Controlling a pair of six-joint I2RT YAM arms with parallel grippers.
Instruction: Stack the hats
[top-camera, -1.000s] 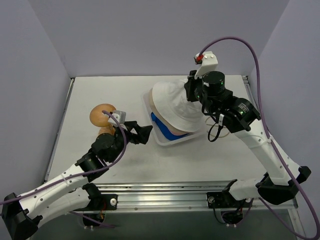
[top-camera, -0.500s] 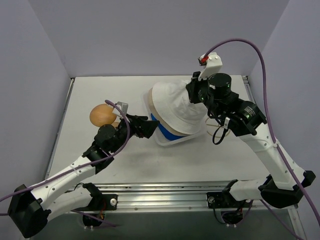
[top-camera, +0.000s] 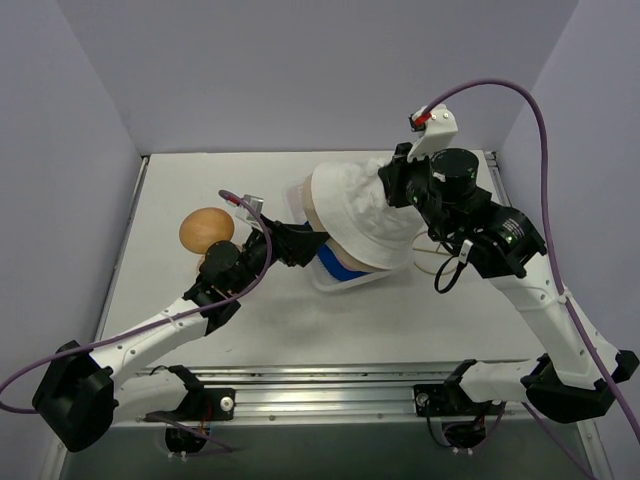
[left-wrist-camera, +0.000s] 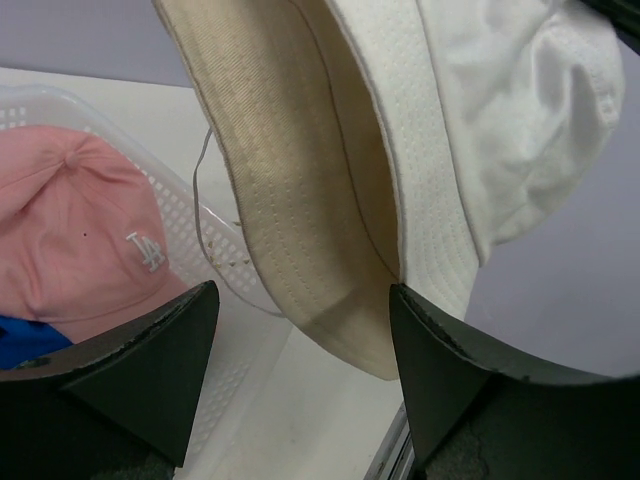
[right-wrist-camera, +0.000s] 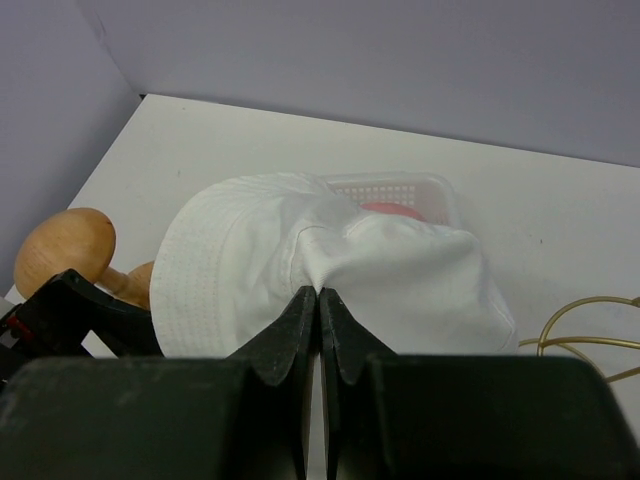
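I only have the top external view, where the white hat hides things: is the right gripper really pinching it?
Observer: Yes, the right wrist view shows the right gripper shut on a fold of the white fabric bucket hat.
Operator: Anything under it?
Observer: Left wrist view: a beige fabric hat brim hangs against the white brim.
Operator: And the basket?
Observer: A pink baseball cap with a white logo lies in the clear plastic lattice basket.

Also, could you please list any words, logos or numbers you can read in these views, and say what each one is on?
"LA": white stitched logo on the pink cap, seen in the left wrist view.
Tiny pale marks on the right arm: too small to read.
No text shows on the white hat or the beige hat.
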